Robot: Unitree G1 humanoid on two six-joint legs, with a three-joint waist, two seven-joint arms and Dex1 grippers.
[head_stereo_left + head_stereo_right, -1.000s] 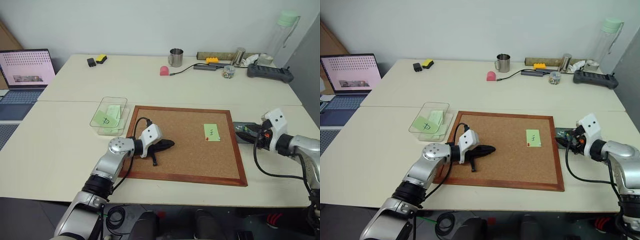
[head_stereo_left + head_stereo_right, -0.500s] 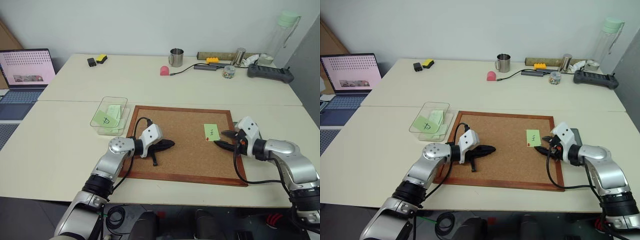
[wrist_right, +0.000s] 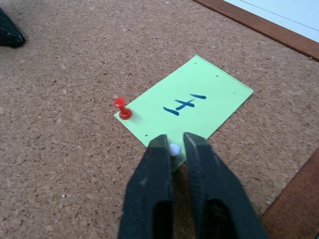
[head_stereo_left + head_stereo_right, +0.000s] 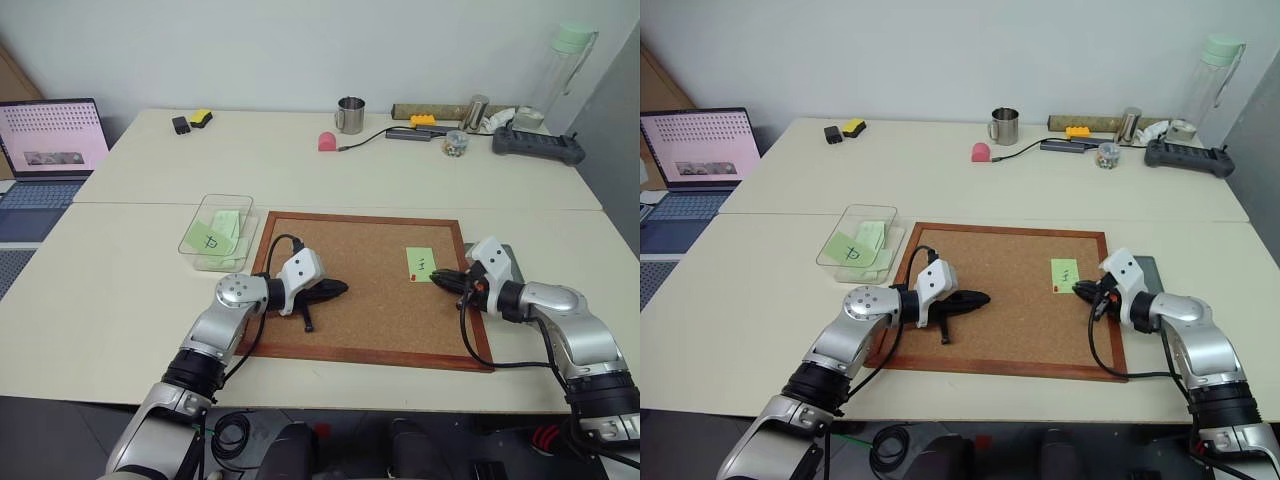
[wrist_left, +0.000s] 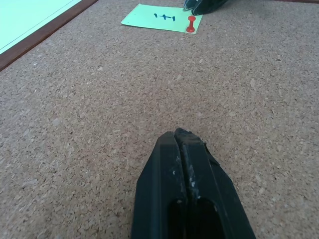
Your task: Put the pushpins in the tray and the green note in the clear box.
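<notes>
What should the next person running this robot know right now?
Left gripper: shut, empty, resting over the cork board.
Right gripper: closed on a small white-headed pin at the green note's near edge.
Red pushpin: stuck in the note's corner.
Tray: beside the board's right edge, behind the right arm.
Clear box: left of the board, holding other green slips.
Done: at least one pin from this note delivered to the tray.
Left: pull both pins, tray them, box the note.

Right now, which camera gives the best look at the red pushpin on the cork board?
The right wrist view: the red pushpin shows head and stem, stuck at a corner of the green note. The left wrist view shows it smaller, farther across the cork board. In the head views it is only a red dot at the note's corner.
</notes>
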